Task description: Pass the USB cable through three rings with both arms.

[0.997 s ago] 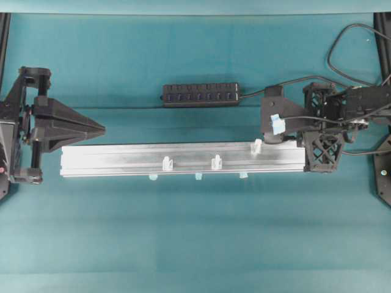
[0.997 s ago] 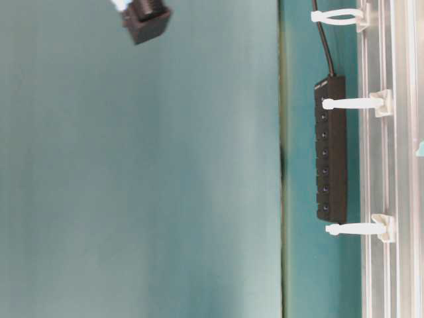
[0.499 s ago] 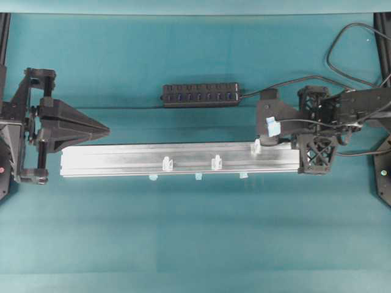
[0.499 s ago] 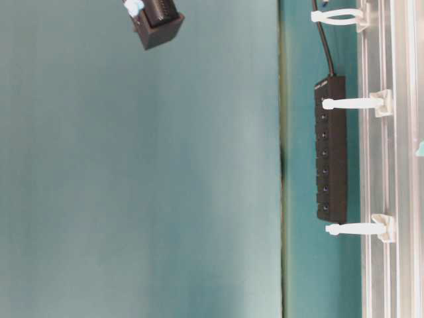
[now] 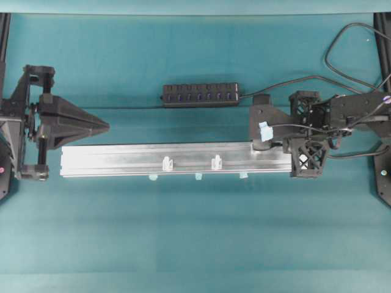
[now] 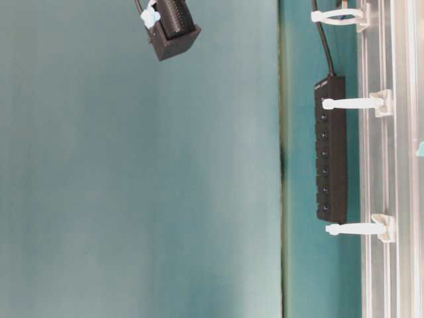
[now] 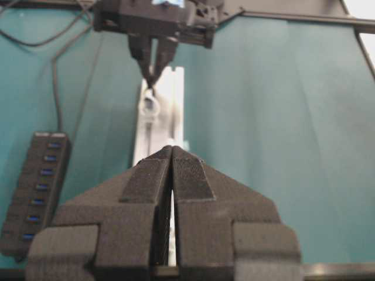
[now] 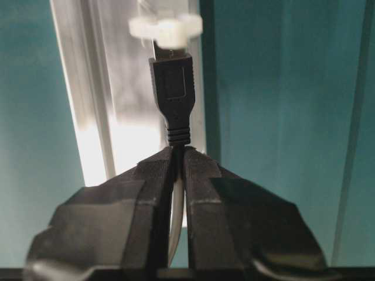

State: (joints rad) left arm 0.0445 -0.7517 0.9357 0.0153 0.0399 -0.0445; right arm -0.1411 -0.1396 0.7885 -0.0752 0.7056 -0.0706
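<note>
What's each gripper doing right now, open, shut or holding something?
Left gripper: shut, holding nothing.
Right gripper: shut on the USB cable, gripped just behind the plug.

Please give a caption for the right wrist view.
Right claw holds the USB plug just before the first ring.

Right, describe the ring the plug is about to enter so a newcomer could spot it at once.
Find the long silver rail lying across the teal table. Three white rings stand along it; take the one at its right end, directly ahead of the USB plug held in the right gripper. The other two stand mid-rail with nothing near them.
</note>
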